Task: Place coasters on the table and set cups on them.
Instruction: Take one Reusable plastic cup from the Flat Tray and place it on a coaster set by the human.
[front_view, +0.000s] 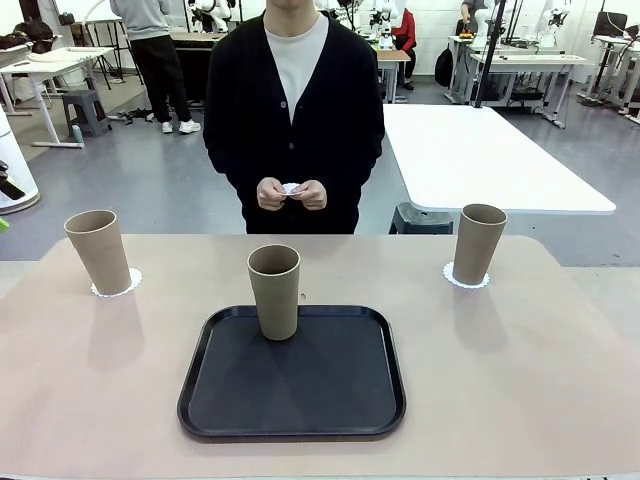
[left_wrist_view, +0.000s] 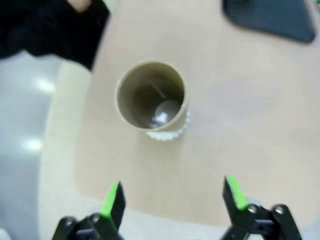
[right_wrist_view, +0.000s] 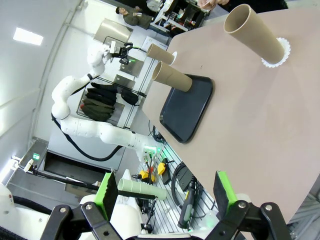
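Beige table (front_view: 560, 340): the cup (front_view: 274, 290) at 12 o'clock on the tray (front_view: 300, 390) is judged light, crushable, best taken mid-wall. Both the left gripper (left_wrist_view: 173, 192) and right gripper (right_wrist_view: 165, 187) are seen open, empty.

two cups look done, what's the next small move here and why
Probably the person lays the white coaster from their hands on the bare table beyond the tray. The left cup and right cup each stand on a coaster; the middle cup stands on the tray with none under it.
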